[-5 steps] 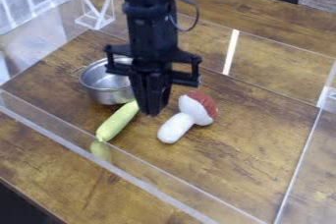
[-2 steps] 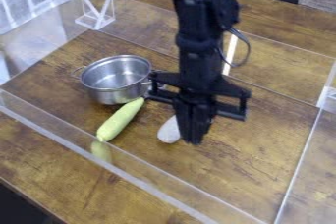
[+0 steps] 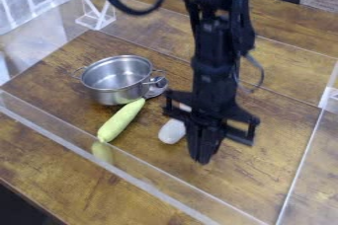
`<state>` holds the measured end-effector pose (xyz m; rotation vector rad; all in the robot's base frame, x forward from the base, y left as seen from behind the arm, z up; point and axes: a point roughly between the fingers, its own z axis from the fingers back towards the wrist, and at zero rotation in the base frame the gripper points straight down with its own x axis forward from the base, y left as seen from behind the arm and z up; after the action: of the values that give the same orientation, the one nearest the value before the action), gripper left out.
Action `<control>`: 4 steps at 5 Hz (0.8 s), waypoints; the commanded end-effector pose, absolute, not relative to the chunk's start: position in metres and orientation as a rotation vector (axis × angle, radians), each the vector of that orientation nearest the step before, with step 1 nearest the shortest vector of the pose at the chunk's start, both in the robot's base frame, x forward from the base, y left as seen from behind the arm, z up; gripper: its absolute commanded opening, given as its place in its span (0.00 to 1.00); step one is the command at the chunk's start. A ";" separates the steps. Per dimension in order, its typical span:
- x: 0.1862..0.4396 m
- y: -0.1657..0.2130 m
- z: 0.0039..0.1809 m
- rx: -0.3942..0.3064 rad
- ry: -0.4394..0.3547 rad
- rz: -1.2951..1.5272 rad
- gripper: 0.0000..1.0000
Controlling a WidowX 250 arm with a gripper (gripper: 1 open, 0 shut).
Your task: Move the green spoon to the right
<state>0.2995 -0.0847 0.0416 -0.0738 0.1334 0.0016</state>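
Note:
The green spoon (image 3: 119,119) is a slim yellow-green piece lying on the wooden table just in front of the steel pot (image 3: 117,76). My gripper (image 3: 203,154) hangs at the end of the black arm, well to the spoon's right, fingers pointing down at the table and shut on nothing. It stands in front of the white mushroom (image 3: 173,130), hiding most of it, red-brown cap included.
A clear acrylic wall (image 3: 145,187) runs along the front of the work area, another at the right side (image 3: 306,160). A white wire stand (image 3: 95,14) sits at the back left. A faint reflection of the spoon shows in the front wall.
The arm has swung from over the pot and spoon to the right and forward, now covering the mushroom. The spoon, pot and mushroom have stayed put.

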 end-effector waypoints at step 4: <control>0.325 -0.089 0.046 -0.089 0.091 -0.083 1.00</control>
<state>0.3181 -0.0842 0.0330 -0.0847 0.1383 -0.0562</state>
